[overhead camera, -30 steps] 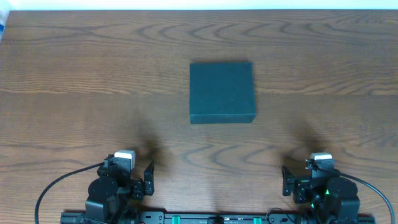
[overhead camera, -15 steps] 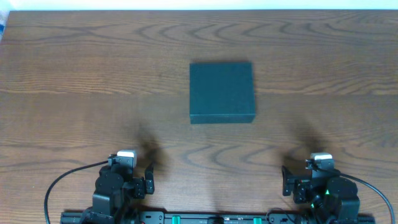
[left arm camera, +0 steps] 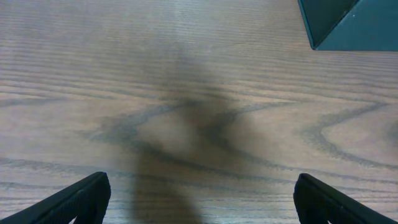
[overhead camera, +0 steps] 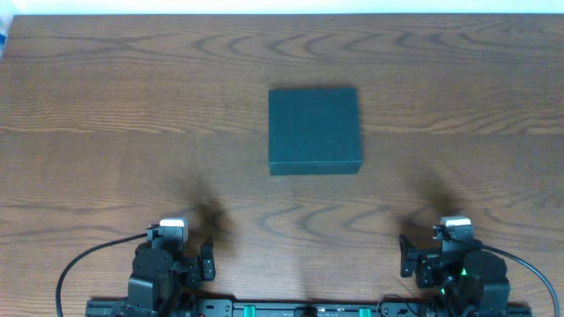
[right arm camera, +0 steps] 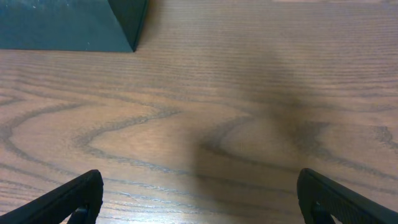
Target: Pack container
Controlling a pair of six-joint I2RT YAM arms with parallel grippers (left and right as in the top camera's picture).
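The container [overhead camera: 315, 130] is a dark teal box lying flat with its lid down, a little behind the middle of the wooden table. Its near left corner shows at the top right of the left wrist view [left arm camera: 357, 22], and its near right corner at the top left of the right wrist view [right arm camera: 68, 25]. My left gripper [overhead camera: 208, 254] hangs low by the near edge, open, with only bare wood between its fingers [left arm camera: 202, 202]. Opposite it, my right gripper [overhead camera: 406, 253] is also open and empty [right arm camera: 200, 199]. Both stand well short of the box.
A black rail [overhead camera: 308, 308] with the arm bases and cables runs along the near edge. The table [overhead camera: 106, 132] ends at a white strip along the back. A small bluish thing [overhead camera: 3, 35] peeks in at the far left corner.
The left arm has shifted slightly back toward the near edge. The right arm and the container have not moved.
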